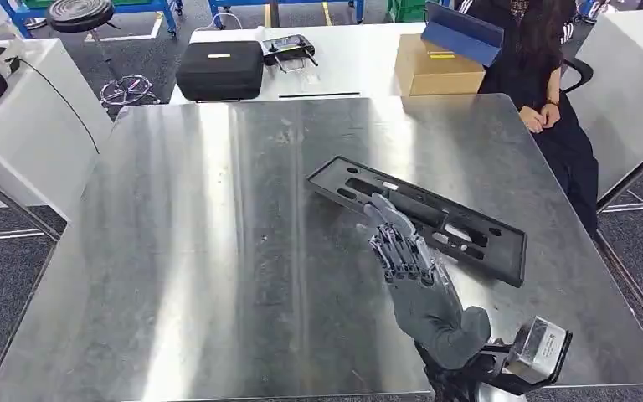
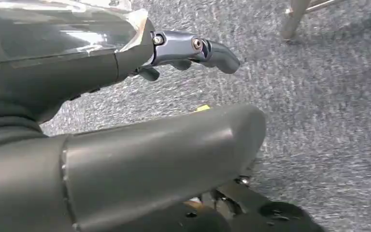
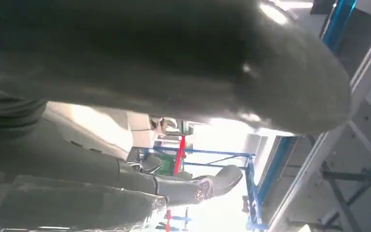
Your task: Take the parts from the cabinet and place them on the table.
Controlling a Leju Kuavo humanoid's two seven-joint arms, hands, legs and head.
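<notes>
Right of centre on the steel table [image 1: 176,251]: black slotted part [image 1: 423,216], lying flat. Over its near edge, right hand [image 1: 402,251], fingers stretched straight, holding nothing. Left hand [image 2: 125,159] above grey floor, empty, fingers apart.

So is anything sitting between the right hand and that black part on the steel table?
Nothing visible does. In the head view the right hand is stretched out over the near edge of the black slotted part, which lies flat on the steel table. Whether the fingers touch it I cannot tell.

right hand [image 1: 406,251] reaches forward, fingers straight and apart; left hand [image 2: 125,140] hangs empty.
</notes>
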